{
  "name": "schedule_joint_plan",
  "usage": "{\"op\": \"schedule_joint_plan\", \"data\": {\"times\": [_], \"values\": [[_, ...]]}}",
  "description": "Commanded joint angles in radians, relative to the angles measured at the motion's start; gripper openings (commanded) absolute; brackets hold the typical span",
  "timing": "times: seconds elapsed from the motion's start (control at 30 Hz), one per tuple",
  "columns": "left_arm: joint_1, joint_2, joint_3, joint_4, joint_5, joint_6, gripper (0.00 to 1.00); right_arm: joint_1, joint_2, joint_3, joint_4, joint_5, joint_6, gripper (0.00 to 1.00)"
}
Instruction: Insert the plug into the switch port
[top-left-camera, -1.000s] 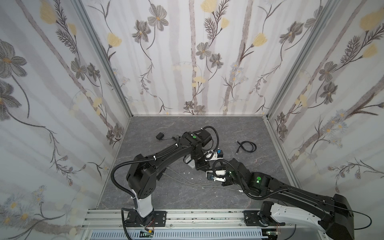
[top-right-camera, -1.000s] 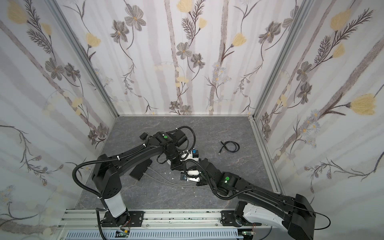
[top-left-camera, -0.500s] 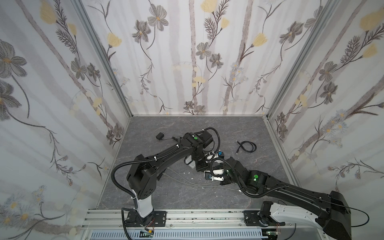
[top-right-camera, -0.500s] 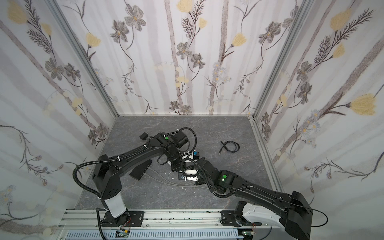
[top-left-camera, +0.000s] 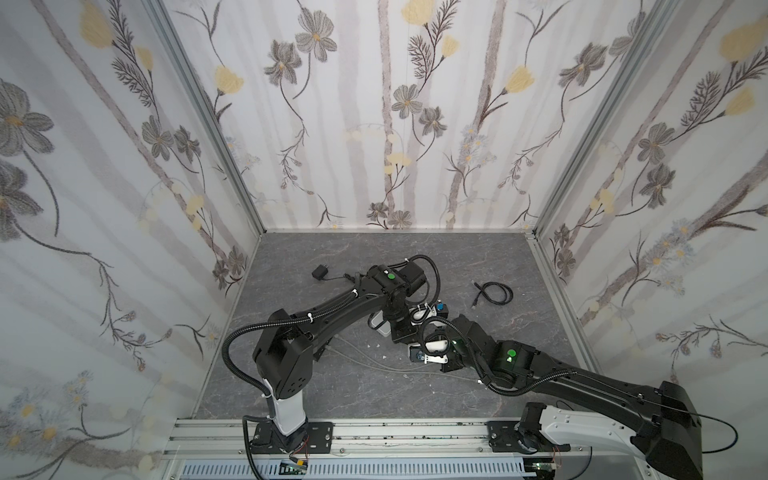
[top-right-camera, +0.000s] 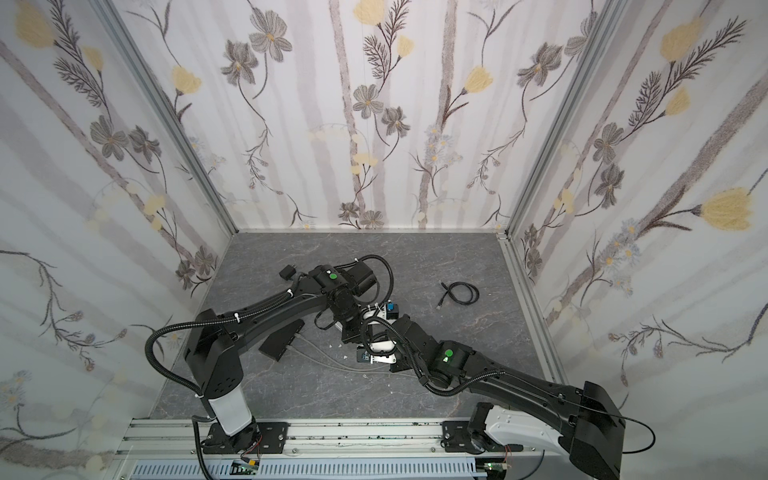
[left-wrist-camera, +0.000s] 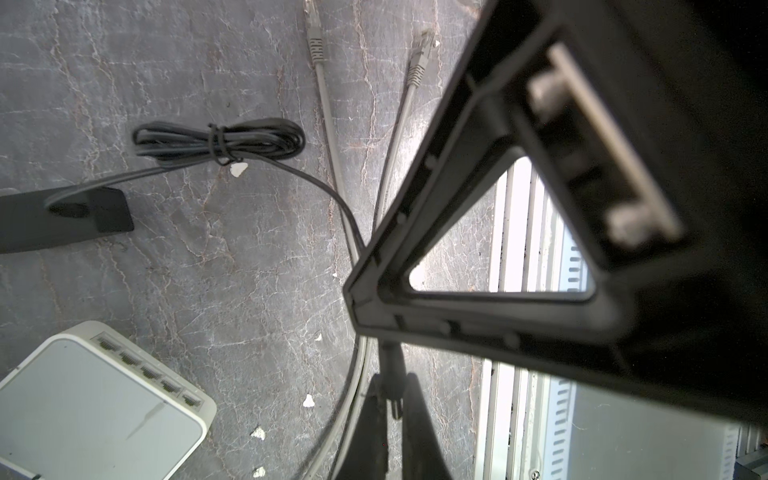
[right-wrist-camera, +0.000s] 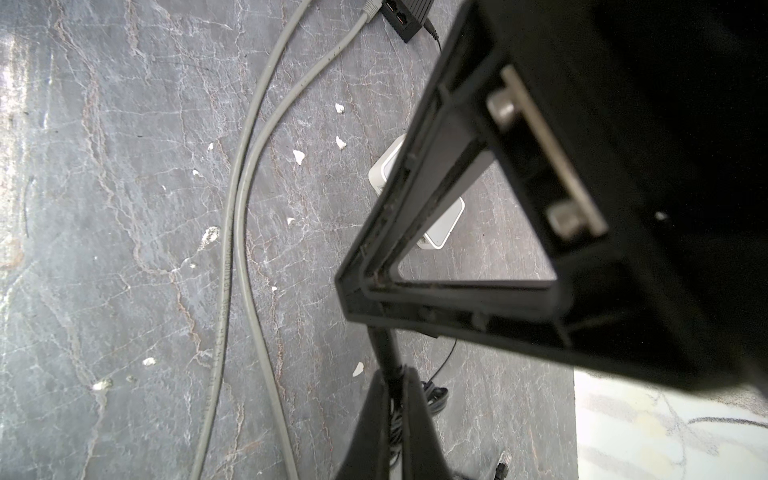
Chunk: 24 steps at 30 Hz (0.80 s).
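- In both top views the left arm (top-left-camera: 332, 309) and right arm (top-left-camera: 540, 370) meet mid-table. The white switch (top-left-camera: 379, 330) peeks out just left of their tips. Grey cables (top-left-camera: 365, 361) run left to right along the floor on the near side. A black coil (top-left-camera: 494, 293) lies to the right.
- Left wrist: the left gripper (left-wrist-camera: 390, 386) is narrow, jaws pressed together; I cannot tell whether they pinch anything. Two grey plugs (left-wrist-camera: 313, 43) lie loose on the floor, well apart from the switch and its row of five ports.
- Right wrist: the right gripper (right-wrist-camera: 390, 378) is likewise closed tight. The cables pass beside it toward a black box (right-wrist-camera: 401, 18). The switch is half hidden behind the gripper frame.
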Motion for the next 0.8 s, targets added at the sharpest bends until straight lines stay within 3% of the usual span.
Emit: {"op": "schedule_joint_plan", "data": {"times": [0.0, 0.07, 0.23, 0.33, 0.43, 0.53, 0.67, 0.77], "values": [[0.001, -0.03, -0.018, 0.069, -0.023, -0.04, 0.33, 0.001, -0.002, 0.001, 0.032, -0.027, 0.009, 0.04], [0.007, -0.064, -0.049, 0.144, -0.068, -0.092, 0.59, 0.0, -0.004, -0.008, 0.041, -0.016, 0.031, 0.03], [0.06, -0.157, -0.153, 0.354, -0.165, -0.183, 0.99, -0.06, -0.011, 0.001, 0.05, -0.002, 0.204, 0.0], [0.109, -0.177, -0.212, 0.5, -0.284, -0.277, 1.0, -0.133, -0.04, -0.021, 0.091, -0.061, 0.337, 0.0], [0.171, -0.12, -0.186, 0.529, -0.373, -0.411, 1.0, -0.189, -0.087, -0.071, 0.176, -0.104, 0.47, 0.0], [0.23, 0.011, -0.037, 0.359, -0.324, -0.453, 1.0, -0.229, -0.121, -0.13, 0.249, -0.175, 0.534, 0.0], [0.233, 0.142, 0.046, 0.231, -0.409, -0.43, 0.99, -0.233, -0.137, -0.169, 0.277, -0.187, 0.582, 0.0], [0.232, 0.234, 0.113, 0.124, -0.42, -0.434, 0.9, -0.235, -0.14, -0.179, 0.276, -0.197, 0.599, 0.0]]}}
